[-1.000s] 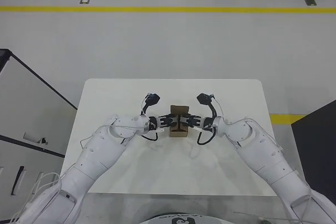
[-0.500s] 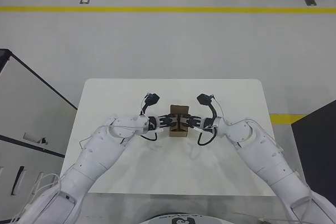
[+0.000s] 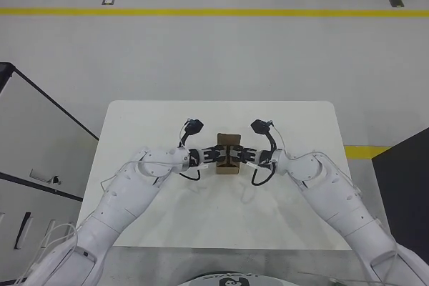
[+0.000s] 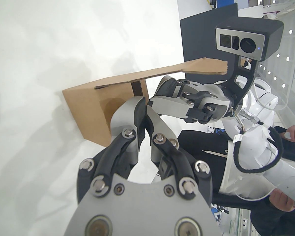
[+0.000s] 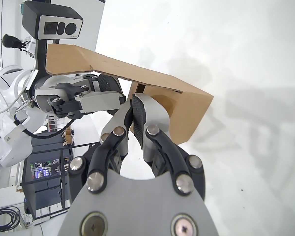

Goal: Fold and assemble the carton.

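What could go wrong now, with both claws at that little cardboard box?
1. The left gripper and right gripper are almost tip to tip at the box's open side; they might bump each other.
2. The box sits on the smooth table; an uneven push could slide or tip it.
3. Its long flap sticks out loose above both grippers and might snag or crease.
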